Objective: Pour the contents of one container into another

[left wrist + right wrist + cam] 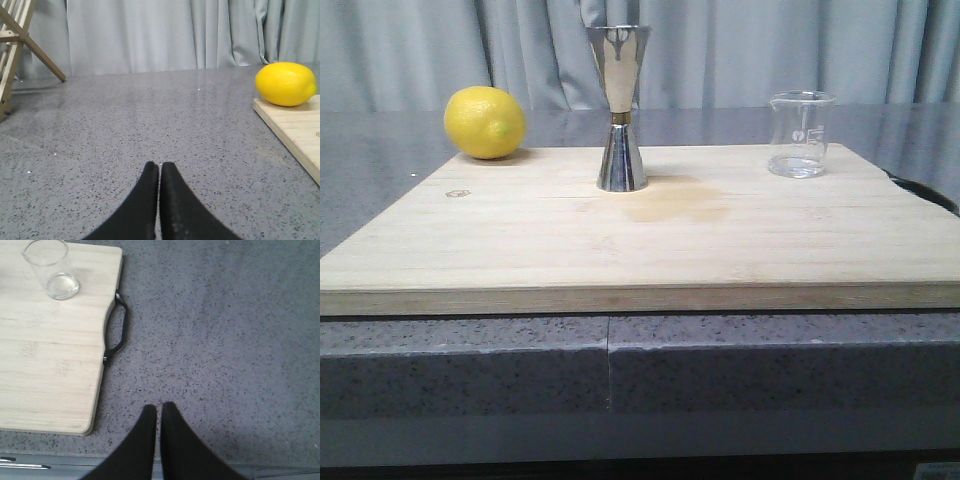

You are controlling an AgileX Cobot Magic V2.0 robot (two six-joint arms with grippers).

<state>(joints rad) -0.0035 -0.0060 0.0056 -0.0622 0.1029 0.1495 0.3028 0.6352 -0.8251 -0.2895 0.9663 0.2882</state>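
Fingers of the left gripper (159, 167) were pressed together over grey counter (125, 125), holding nothing; the right gripper (158, 410) was likewise closed and empty beside the board (640, 240); beaker (801, 134) stood upright at the board's far right, jigger (620, 108) upright mid-board, lemon (485, 122) far left.

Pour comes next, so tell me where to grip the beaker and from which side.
Grip the beaker around its straight mid-wall, below the flared rim, coming in level from the right. It stands upright near the board's right edge, closest to the right gripper, with the jigger well clear on its left.
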